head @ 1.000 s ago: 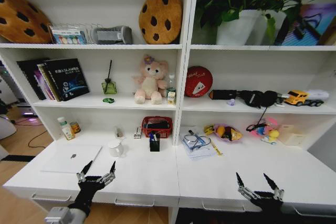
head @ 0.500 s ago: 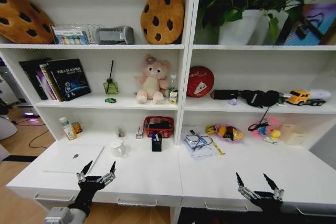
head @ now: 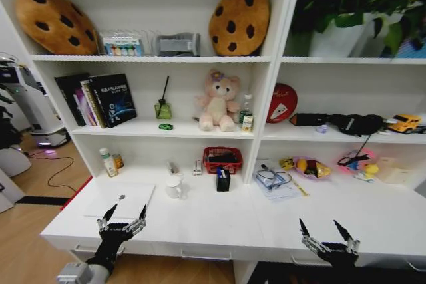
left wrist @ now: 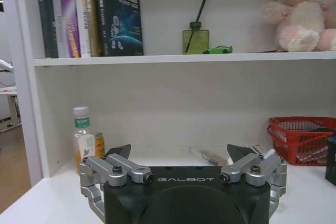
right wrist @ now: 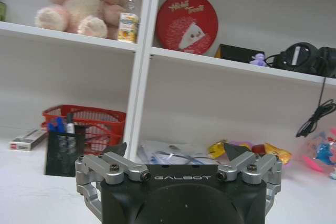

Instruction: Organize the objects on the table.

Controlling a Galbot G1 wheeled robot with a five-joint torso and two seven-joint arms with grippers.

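The left gripper hovers at the lower left of the head view, above the front edge of the table, with its fingers spread wide and nothing between them. The right gripper hangs at the lower right of that view, just as wide apart and holding nothing.

The laptop lies flat and closed on the left part of the table, just above the left gripper in the frame. Right of it stands a white mug, then a black pen holder (blue pens stick out of it in the right wrist view) in front of a red basket. The green toy car sits on the middle shelf left of centre, beside a green diffuser bottle and well apart from the pink plush bear.
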